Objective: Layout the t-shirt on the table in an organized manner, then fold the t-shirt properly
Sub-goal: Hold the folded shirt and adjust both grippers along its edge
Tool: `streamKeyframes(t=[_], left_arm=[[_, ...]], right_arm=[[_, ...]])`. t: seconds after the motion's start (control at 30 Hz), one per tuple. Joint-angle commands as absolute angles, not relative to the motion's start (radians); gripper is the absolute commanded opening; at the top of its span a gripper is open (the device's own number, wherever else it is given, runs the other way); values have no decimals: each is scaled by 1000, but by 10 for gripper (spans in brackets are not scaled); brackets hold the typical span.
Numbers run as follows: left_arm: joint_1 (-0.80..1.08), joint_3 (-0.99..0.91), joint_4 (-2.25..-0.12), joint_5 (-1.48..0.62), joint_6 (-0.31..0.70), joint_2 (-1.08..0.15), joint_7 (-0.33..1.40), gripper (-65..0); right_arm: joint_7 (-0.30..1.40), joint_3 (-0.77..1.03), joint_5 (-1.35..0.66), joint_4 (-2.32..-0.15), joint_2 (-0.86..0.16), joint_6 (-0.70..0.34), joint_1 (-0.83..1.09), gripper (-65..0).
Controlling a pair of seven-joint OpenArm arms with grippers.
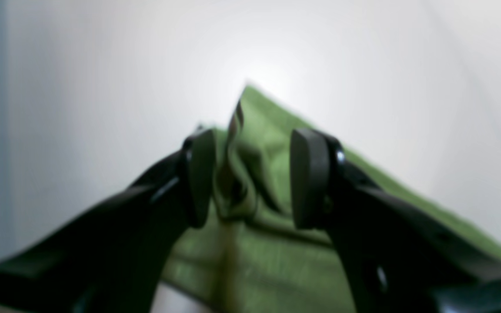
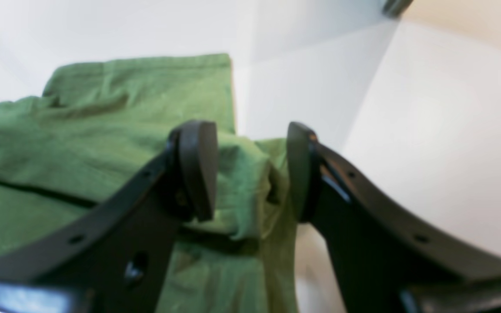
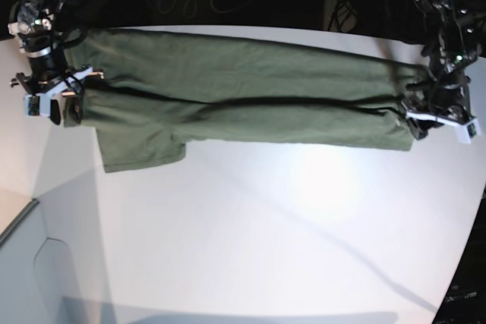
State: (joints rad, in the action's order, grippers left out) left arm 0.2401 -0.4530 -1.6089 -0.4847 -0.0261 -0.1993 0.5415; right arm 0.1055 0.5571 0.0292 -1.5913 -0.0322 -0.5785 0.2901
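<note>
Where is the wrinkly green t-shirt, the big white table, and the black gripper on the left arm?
olive-green cotton t-shirt [image 3: 228, 73], base view, middle of the cloth.
smooth white table [image 3: 288, 248], base view, bare top.
left gripper [image 1: 250, 178], left wrist view, between its open fingertips.

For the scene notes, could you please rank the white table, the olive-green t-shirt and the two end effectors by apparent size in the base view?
1. The plain white table, largest.
2. The olive-green cotton t-shirt, stretched across its far part.
3. The left end effector and right end effector: both small and look alike, so I would not rank them.
</note>
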Motion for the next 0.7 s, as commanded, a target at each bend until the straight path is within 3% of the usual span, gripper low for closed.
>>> streamKeyframes(t=[0.0,0.2,0.37,0.67], left_arm=[[229,-467,-1626,-490,-21,-208,527,-368],[133,-492,-1518,-481,-24,-217,527,-368],[22,-484,-1380,-479,-25,-249,530,-369],[-156,-363,-1113,-479,-27,-331,616,-370]], right_arm=[[82,561,18,-1616,-30,-581,285,-383],[93,555,19,-1615,-21,-581,236,-383],[203,553,19,-1607,-28,-581,174,-383],[298,553,19,-1607,-50,-581,110,-383]])
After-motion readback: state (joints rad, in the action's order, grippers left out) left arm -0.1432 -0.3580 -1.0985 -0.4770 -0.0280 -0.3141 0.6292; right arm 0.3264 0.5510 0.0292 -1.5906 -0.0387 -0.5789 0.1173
